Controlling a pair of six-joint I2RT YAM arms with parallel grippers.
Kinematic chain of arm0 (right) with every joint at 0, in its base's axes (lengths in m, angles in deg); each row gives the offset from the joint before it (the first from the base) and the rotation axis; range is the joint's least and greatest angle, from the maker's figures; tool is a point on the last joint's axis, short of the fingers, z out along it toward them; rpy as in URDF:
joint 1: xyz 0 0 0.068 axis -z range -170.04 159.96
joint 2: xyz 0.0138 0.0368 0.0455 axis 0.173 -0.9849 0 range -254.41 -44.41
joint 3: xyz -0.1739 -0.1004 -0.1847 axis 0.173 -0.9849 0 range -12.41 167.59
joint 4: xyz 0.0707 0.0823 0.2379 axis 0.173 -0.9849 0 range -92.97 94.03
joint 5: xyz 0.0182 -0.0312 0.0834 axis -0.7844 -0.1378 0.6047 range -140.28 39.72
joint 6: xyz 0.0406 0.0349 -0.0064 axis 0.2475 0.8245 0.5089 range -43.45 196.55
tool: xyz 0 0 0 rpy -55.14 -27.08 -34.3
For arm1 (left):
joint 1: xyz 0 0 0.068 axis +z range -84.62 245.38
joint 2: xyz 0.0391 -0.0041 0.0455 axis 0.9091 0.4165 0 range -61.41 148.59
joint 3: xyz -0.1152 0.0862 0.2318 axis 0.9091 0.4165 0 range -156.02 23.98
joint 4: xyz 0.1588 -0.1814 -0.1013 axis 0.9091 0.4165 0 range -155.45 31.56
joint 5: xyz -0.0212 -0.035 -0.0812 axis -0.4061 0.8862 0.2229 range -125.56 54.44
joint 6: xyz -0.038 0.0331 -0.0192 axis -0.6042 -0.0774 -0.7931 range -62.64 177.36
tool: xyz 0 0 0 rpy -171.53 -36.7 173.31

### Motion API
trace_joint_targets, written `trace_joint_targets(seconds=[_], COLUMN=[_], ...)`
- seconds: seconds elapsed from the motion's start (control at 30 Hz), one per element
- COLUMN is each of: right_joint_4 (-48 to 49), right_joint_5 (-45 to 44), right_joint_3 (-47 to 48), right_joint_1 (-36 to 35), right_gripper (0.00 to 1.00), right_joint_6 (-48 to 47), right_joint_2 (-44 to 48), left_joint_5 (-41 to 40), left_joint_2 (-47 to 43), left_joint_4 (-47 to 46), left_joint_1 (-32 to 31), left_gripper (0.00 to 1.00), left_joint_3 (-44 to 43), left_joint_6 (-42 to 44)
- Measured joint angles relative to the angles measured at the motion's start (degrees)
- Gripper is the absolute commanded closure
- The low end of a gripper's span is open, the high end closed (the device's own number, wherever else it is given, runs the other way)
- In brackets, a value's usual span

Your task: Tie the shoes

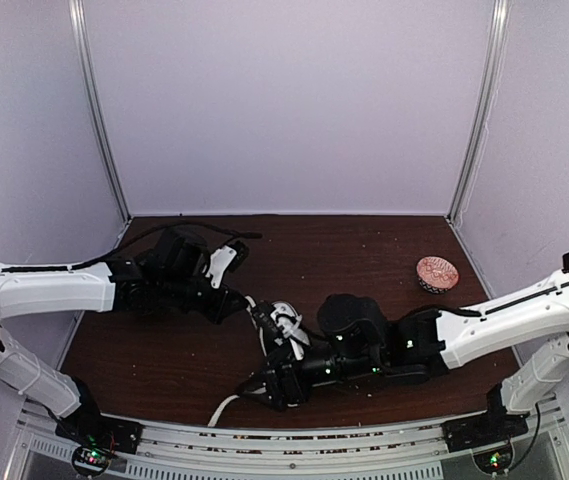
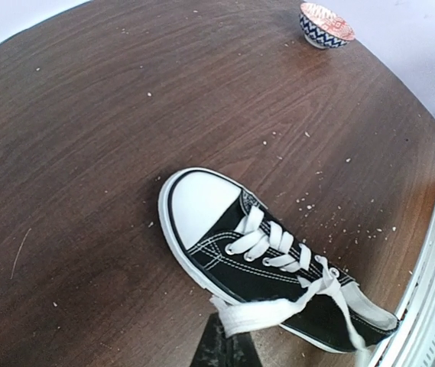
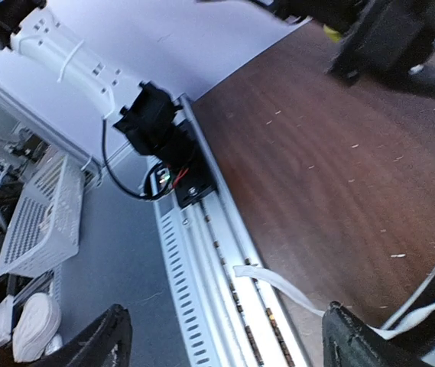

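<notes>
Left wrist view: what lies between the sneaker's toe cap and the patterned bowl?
Only bare brown table with scattered pale crumbs separates the toe cap and the bowl; the left wrist view shows it.

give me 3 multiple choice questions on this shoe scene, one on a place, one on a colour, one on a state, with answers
1. Where is the patterned bowl? A) right side of the table B) beside the left arm's base C) off the table
2. What colour is the sneaker's toe cap? A) red B) white C) black
3. How is the right end effector? A) shut on the bowl B) shut on the toe cap C) open
Answers: 1 A, it sits near the right edge; 2 B, white cap against black canvas; 3 C, its fingers stand wide apart.
</notes>
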Motion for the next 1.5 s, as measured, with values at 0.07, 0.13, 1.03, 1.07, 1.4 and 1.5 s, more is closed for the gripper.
trace_joint_targets(seconds=[0.07,0.13,1.03,1.07,1.4,1.5], right_joint_4=[-3.2,-4.9,-3.7,-3.6,-3.1,-2.9], right_joint_5=[-5.7,-9.8,-5.6,-4.7,-1.3,-2.3], right_joint_3=[-0.1,-0.6,8.6,9.1,9.8,8.3], right_joint_1=[0.9,2.4,17.9,18.1,18.3,18.3], right_gripper=[0.03,0.0,0.54,0.6,1.0,1.0], right_joint_6=[-3.2,-5.3,-15.6,-15.8,-16.6,-16.3], right_joint_2=[3.4,6.9,-9.0,-9.6,-10.0,-8.8], left_joint_5=[0.9,1.6,5.9,6.0,4.0,1.8], left_joint_2=[0.0,-0.2,-0.2,-0.2,-0.2,-0.5], left_joint_4=[-0.1,-0.1,-1.2,-1.2,-1.0,-3.2], left_joint_1=[0.0,0.0,-1.6,-1.6,-1.5,-1.7], left_gripper=[1.0,1.0,1.0,1.0,0.49,0.48], left_joint_3=[0.0,0.0,-2.6,-2.6,-2.6,-1.0], left_joint_6=[0.6,1.1,2.8,2.9,3.3,1.9])
